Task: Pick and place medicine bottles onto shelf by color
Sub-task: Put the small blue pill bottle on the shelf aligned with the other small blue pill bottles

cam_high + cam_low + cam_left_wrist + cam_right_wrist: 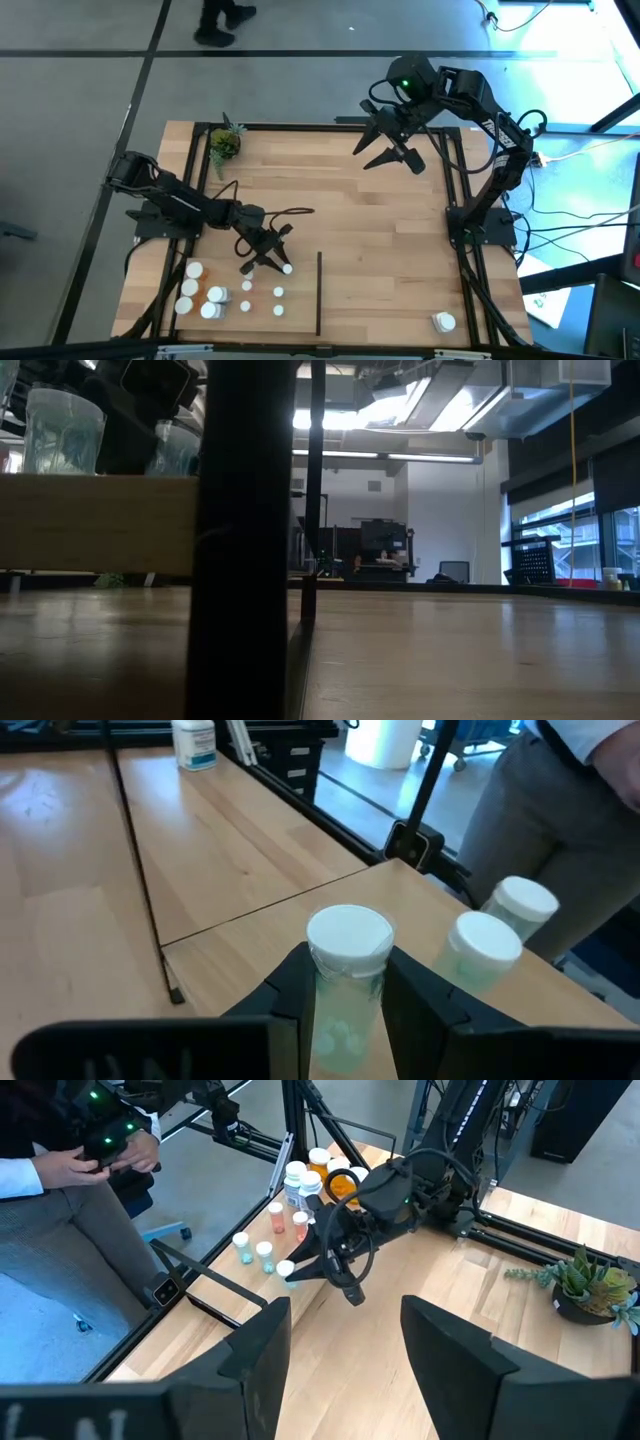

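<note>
White-capped bottle (345, 965) sits clamped between the left claw (345, 1010) fingers, near the cluster of other bottles (205, 296) left of the black strip (319, 292). The right claw (392, 150) hangs open, well apart above the wooden shelf (380, 230).

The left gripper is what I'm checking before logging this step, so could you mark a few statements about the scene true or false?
1. The left gripper is closed on a white-capped bottle. True.
2. The right gripper holds a bottle. False: it is open and empty, hanging over the far right part of the shelf.
3. One white bottle stands alone right of the black divider strip. True.
4. The potted plant sits at the shelf's near right corner. False: it is at the far left corner.
5. Every bottle left of the strip is white. False: one has an orange body.
</note>
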Robot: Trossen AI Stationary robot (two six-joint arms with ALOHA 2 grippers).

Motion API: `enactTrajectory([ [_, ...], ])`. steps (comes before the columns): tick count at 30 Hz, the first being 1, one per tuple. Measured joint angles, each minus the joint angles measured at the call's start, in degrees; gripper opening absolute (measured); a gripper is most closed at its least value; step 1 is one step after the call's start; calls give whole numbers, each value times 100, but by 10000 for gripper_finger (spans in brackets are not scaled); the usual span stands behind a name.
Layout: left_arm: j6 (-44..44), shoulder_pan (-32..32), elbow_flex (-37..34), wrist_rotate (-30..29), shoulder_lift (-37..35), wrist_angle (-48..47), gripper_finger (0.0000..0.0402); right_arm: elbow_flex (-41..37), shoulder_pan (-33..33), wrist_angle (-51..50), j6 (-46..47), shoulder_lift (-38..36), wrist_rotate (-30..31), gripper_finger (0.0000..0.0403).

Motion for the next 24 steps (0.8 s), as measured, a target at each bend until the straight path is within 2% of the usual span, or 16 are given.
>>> enactTrajectory([
  [18, -296, 63, 0, -49, 0, -39, 80, 0, 0, 0, 0, 0, 0, 193],
  [24, -268, -222, -2, -462, 0, -37, 80, 0, 0, 0, 0, 0, 0, 193],
])
